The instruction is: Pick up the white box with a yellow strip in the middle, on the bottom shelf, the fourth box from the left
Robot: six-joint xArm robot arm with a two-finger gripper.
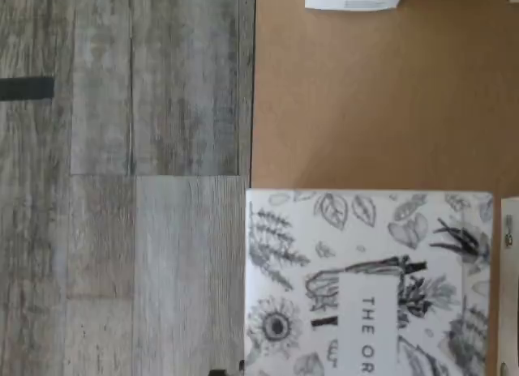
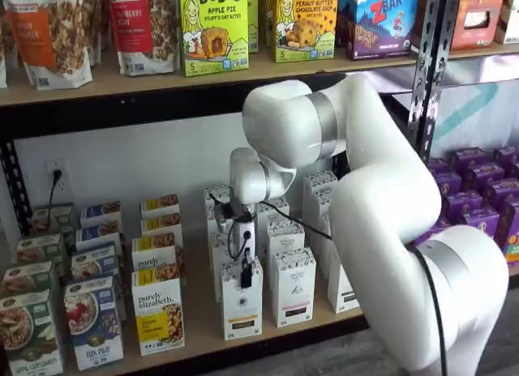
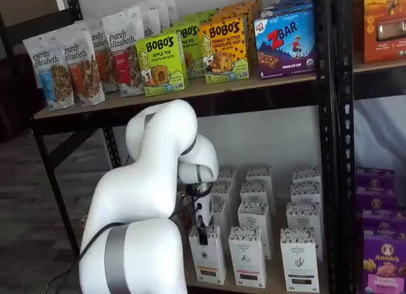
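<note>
The big white arm [image 2: 389, 222] fills the foreground, bent over in front of the bottom shelf [image 2: 203, 331], a pale wooden board with a black rail along its front edge. Its gripper [image 2: 245, 272] hangs straight down, the black fingers [image 3: 203, 234] reaching the top of the white box [image 2: 242, 299], the tall slim carton at the front of its row with a speckled top band, a small round dark logo and a short yellowish strip low on its face. In both shelf views the fingers are seen side-on, so the gap between them is hard to make out; the claw stands spread wide, and the box sits flat on the board, not lifted. I cannot tell whether the fingers actually touch the carton.

The wrist camera looks down on a carton top [image 1: 369, 283] printed with black-and-white leaves and flowers, brown shelf board [image 1: 373, 100] beside it and grey plank flooring [image 1: 122, 181] past the shelf edge.

Just beside the white box stand look-alike white cartons [image 2: 293, 285], one with a dark strip, and on its other side a "purely elizabeth" box [image 2: 158, 311] with a yellow block. More cartons line up behind in rows toward the white back wall [image 2: 146, 157]. Purple boxes [image 2: 478, 206] sit further along in the neighbouring bay. On the shelf above are Bobo's bars [image 2: 213, 29], a Zbar box [image 2: 379, 19] and granola bags [image 2: 53, 32].
</note>
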